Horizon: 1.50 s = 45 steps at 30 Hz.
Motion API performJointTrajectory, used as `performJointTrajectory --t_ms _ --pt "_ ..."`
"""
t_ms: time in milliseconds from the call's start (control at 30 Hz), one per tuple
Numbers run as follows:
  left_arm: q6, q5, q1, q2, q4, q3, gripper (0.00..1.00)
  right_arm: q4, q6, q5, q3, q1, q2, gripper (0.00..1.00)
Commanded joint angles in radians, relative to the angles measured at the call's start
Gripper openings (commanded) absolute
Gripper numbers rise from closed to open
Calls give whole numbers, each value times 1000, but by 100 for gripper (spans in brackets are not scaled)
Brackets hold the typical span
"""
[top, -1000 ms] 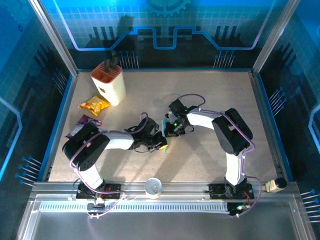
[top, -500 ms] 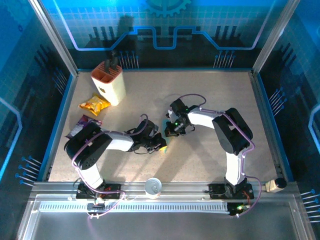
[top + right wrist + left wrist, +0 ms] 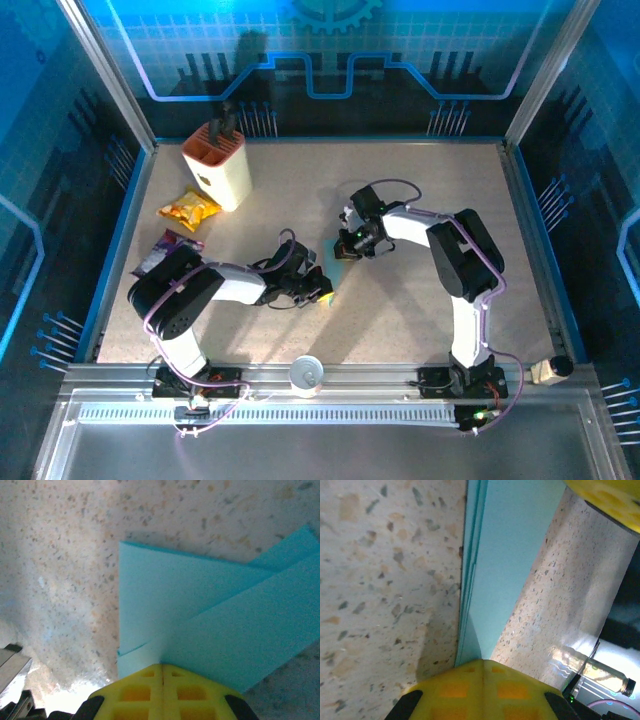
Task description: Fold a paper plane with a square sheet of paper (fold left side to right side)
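Paper plane (image 3: pixel 200 610), light blue and half folded, lies flat mid-worktop (image 3: pixel 430 190). Left claw (image 3: pixel 483 662), closed, touches its 7 o'clock end; right claw (image 3: pixel 162 666), closed, its 1 o'clock end (neither grips it). Thin, light, slippery, easily creased: probably best pinched by a free edge.

The left gripper (image 3: pixel 322 291) and right gripper (image 3: pixel 346 250) face tip to tip over the paper plane (image 3: pixel 165 600). Behind the left one stand the knife block (image 3: pixel 218 170), yellow snack packet (image 3: pixel 188 209) and purple snack packet (image 3: pixel 165 247). Beyond the right one is open table (image 3: pixel 440 180).
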Motion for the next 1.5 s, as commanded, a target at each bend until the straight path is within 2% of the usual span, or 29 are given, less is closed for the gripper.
performJointTrajectory --t_ms 0,333,700,1467 --pt "-3 -19 5 -18 -73 -23 0 -56 -29 39 17 -9 36 0" --pt "52 11 7 -63 -182 114 0 -66 -39 88 -48 -6 67 0" --pt "55 52 7 46 -167 203 0 -86 -47 113 -46 5 75 0" --pt "112 35 -7 77 -276 210 0 -205 -108 269 25 23 151 0"
